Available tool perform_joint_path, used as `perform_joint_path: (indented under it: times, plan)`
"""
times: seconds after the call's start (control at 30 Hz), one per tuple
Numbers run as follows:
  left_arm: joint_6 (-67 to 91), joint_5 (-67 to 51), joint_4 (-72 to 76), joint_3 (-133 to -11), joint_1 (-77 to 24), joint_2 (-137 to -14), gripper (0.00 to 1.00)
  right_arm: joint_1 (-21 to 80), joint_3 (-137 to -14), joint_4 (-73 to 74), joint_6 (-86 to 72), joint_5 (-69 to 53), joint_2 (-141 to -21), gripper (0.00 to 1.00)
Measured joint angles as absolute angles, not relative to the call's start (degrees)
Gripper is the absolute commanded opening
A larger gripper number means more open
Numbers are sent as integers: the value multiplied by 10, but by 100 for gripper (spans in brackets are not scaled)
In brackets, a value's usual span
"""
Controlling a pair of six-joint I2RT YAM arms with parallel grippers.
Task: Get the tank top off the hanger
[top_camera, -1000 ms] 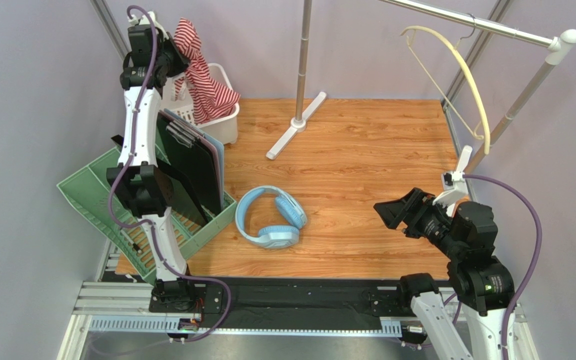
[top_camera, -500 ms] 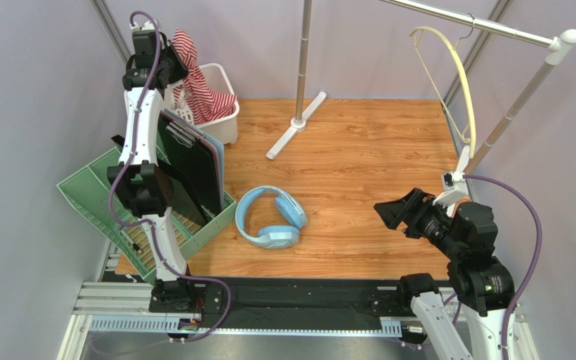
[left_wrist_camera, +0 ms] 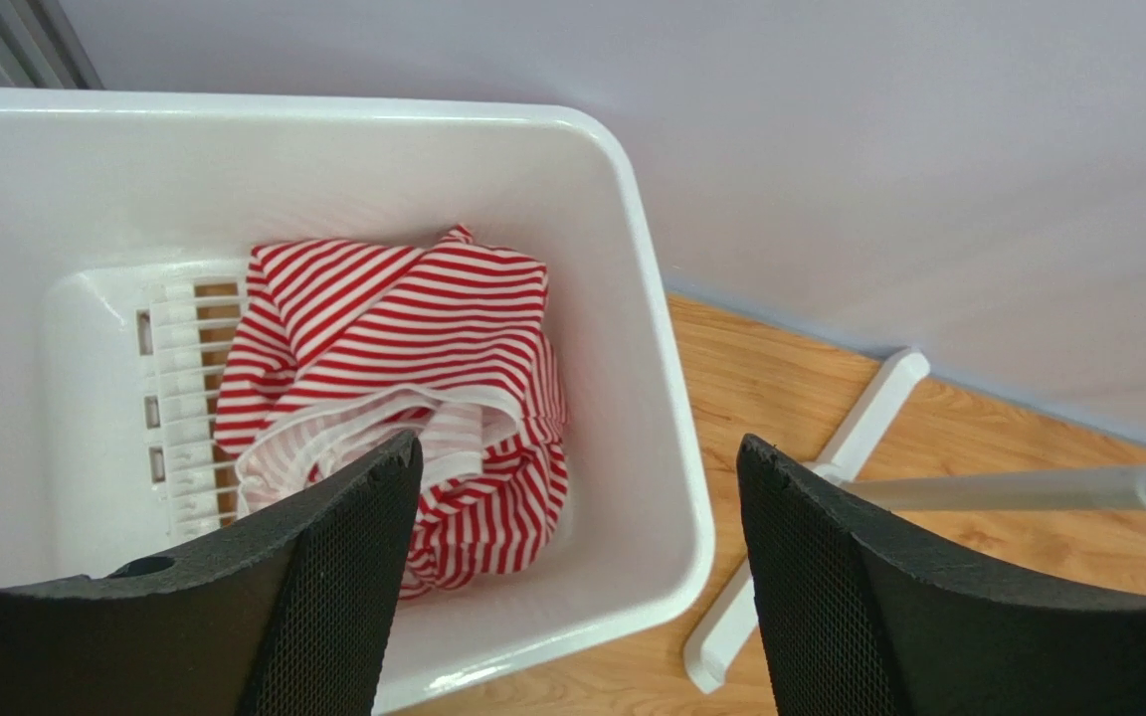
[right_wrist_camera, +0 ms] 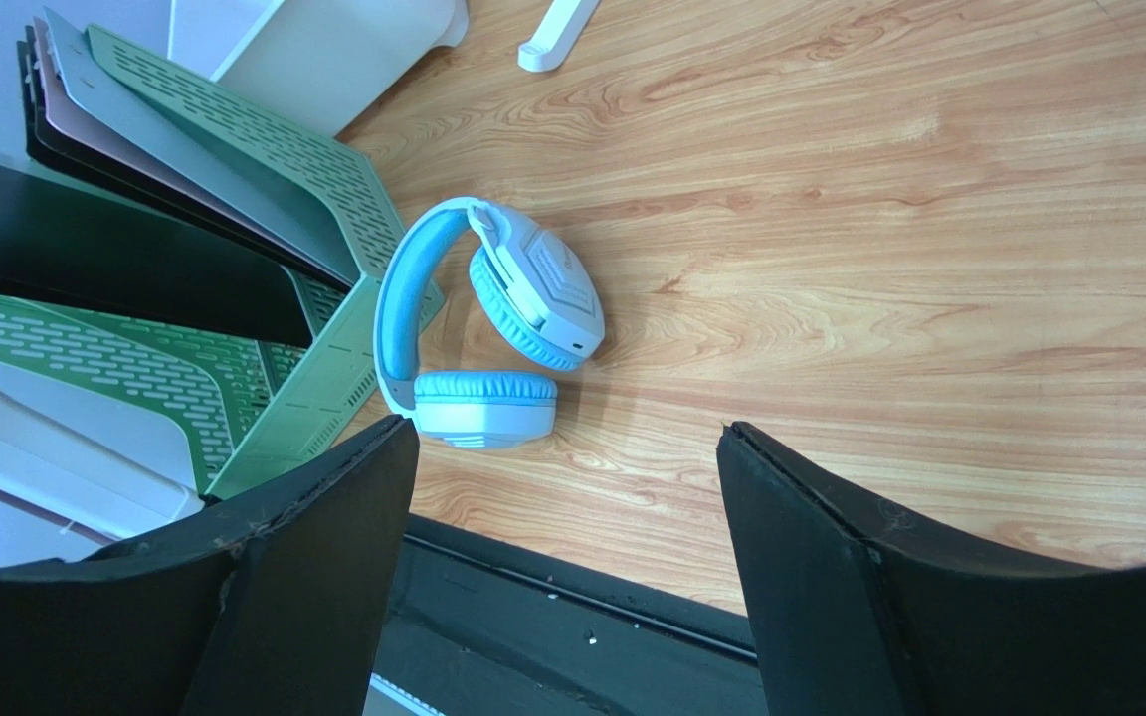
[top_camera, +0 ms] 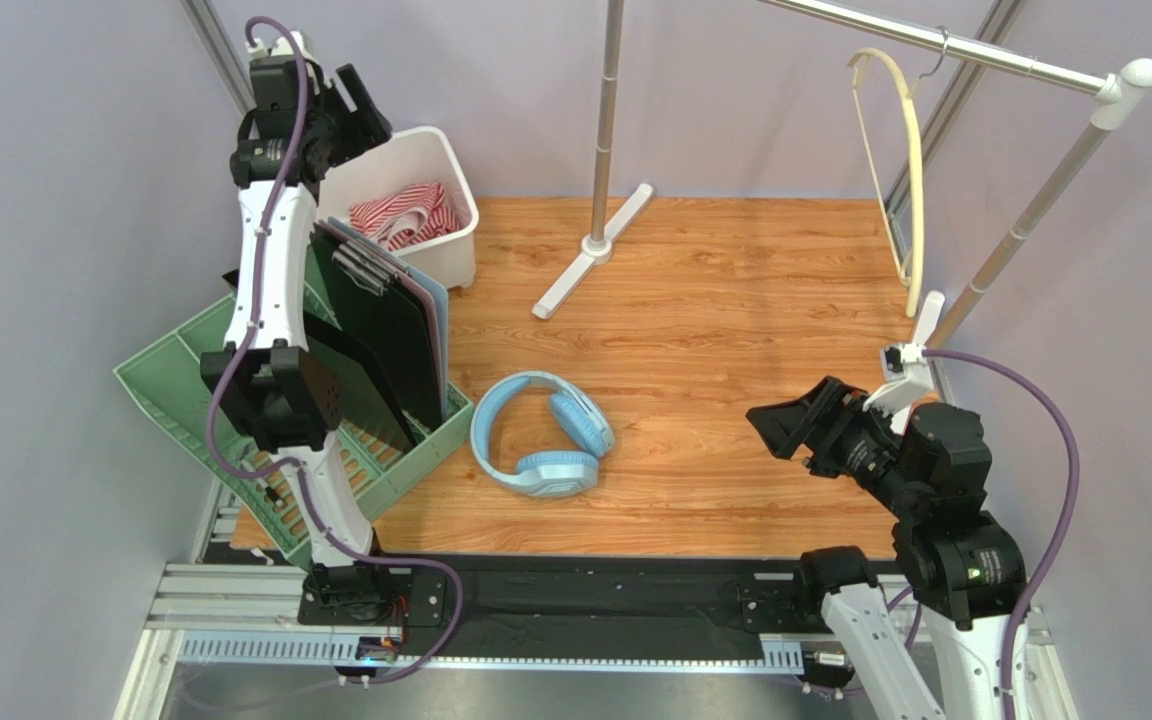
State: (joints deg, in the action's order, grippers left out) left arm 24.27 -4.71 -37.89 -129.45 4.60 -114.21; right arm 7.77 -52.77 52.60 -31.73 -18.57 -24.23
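The wooden table (top_camera: 717, 330) is carrying the clothes rack (top_camera: 958, 48), and the hanger (top_camera: 913, 165) is dangling bare off its rail on the right. The white basket (left_wrist_camera: 654, 373) at the far left is holding the tank top (left_wrist_camera: 415, 358), which is lying crumpled inside, so the job's looking done to me. It's looking like light, floppy cloth, nothing fragile. I'm guessing a pinch on a strap or raised fold is the way to grab it. The left gripper (left_wrist_camera: 579, 448) is hovering above it, jaws spread and empty. The right gripper (right_wrist_camera: 564, 448) is gaping too, gripping nothing.

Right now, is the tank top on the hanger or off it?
Off: the tank top lies crumpled in the white basket; the hanger hangs bare.
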Motion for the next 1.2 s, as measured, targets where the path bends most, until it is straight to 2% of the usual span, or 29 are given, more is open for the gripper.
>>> perform_joint_path:
  times: [0.27,0.37,0.53,0.7,0.9,1.03,1.2]
  plan:
    - [254,-73,-379,-1235,7,-1035,84,78,-514,528,-319,-185,-244,79]
    - [246,-80,-376,-1210,-53,-981,85,78,-514,528,-319,-185,-248,79]
    - [222,-109,-358,-1106,-211,-853,86,78,-501,526,-319,-183,-254,79]
    - [206,-123,-305,-925,-372,-708,87,78,-486,523,-321,-181,-261,80]
    - [201,-138,-264,-707,-533,-614,87,78,-469,498,-326,-195,-279,81]
    - [217,-143,-228,-539,-565,-540,87,78,-444,455,-332,-229,-296,85]
    - [260,-136,-176,-367,-569,-355,88,78,-361,363,-362,-296,-302,88]
